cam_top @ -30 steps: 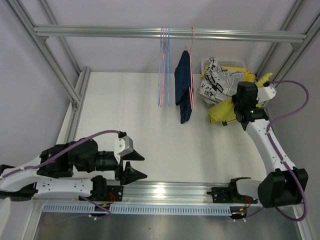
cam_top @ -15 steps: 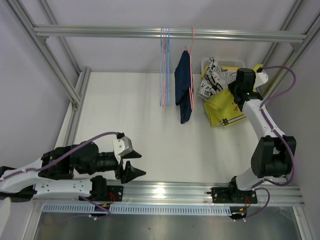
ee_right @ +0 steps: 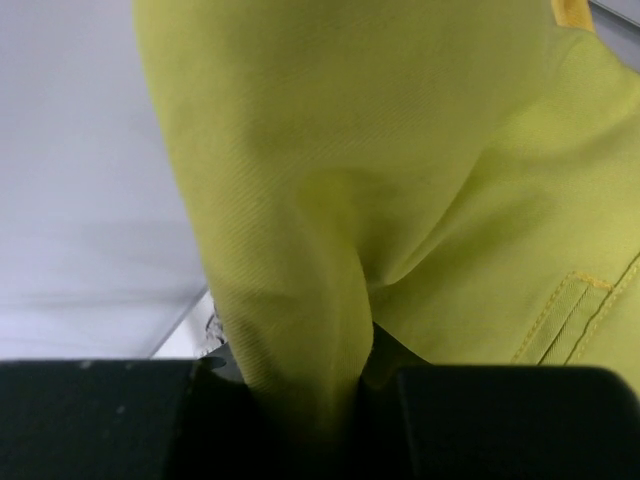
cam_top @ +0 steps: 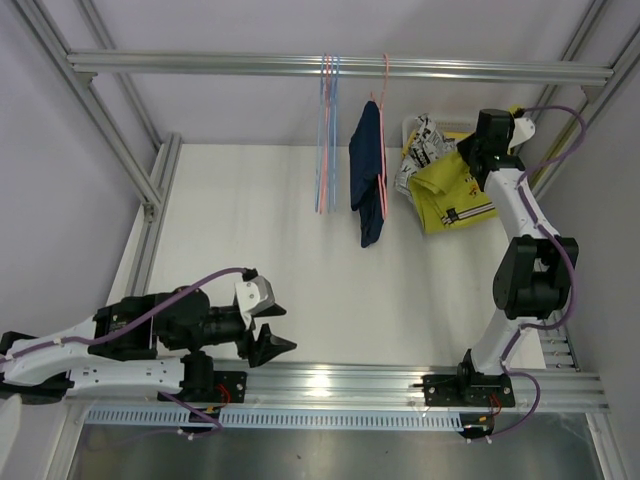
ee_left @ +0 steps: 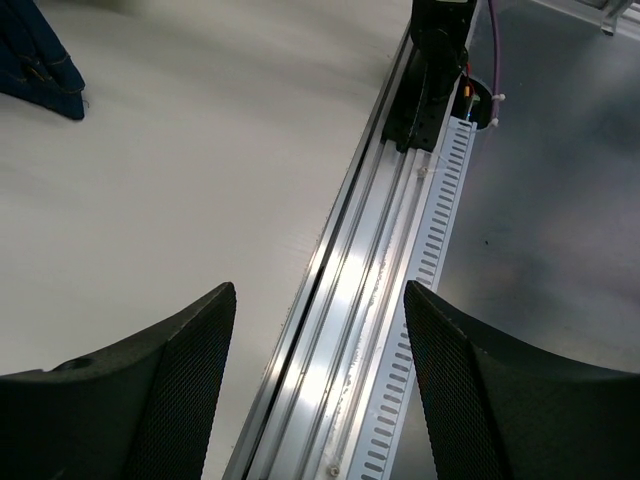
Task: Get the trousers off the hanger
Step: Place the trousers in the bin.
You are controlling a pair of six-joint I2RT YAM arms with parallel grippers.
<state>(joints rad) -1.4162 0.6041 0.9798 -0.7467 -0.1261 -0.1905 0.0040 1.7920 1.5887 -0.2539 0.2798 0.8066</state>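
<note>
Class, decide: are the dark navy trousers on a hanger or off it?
On. The navy trousers hang draped over the pink hanger, which is hooked on the rail.

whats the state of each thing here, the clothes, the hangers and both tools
dark navy trousers: hanging on the pink hanger
yellow trousers: off the hanger, pinched in the right tool, draping below it
black-and-white trousers: off the hanger, lying crumpled at the far right
blue and pink hangers: bare, hanging on the rail
left tool: open, empty
right tool: shut on the yellow trousers
</note>
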